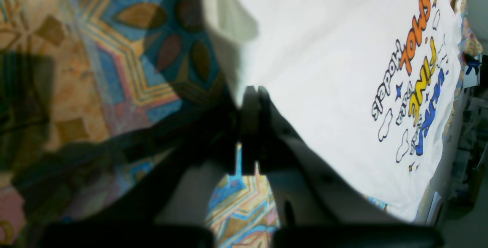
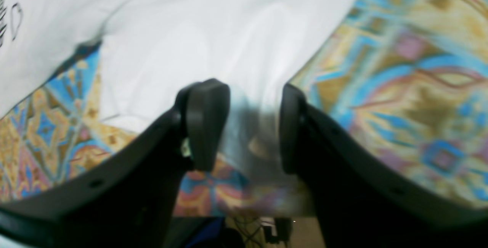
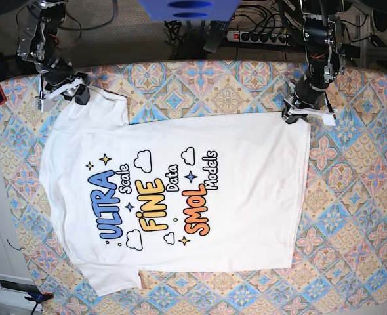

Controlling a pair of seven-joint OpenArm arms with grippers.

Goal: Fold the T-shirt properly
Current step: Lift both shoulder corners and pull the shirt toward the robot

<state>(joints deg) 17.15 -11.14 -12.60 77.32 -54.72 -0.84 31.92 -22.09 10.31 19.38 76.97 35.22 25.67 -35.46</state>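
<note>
On the patterned bench [image 3: 357,197] the T-shirt [image 3: 246,197] lies flat, print side up, collar end toward base view's left, hem toward its right, both sleeves spread. Left hand [image 1: 249,99] sits at the far hem corner (upper right in base view); left wrist view shows its fingers pressed together right at the fabric edge, looks like a pinch on the T-shirt corner, though how much cloth is actually caught is hidden by the fingers. Right hand [image 2: 253,126] is at the far sleeve (upper left in base view), fingers spread with the sleeve edge lying between them, not clamped yet; that view is motion-blurred so contact with the cloth is unclear. Judgement: setup for lifting the far long edge and folding it toward the near side. Risks: if the left lifts while the right has not closed, the shirt gets dragged diagonally, the print skews and the fold line goes crooked. Left pinch seems very close to the corner edge, so a thin bite could slip out mid-lift and drop that corner. Right could close on only the top sleeve layer, or on the bench cloth under it, since the patterned cover is right there between the fingers; either would bunch the sleeve or tug the cover. Uneven lift heights between the two arms would wrinkle the body panel
</note>
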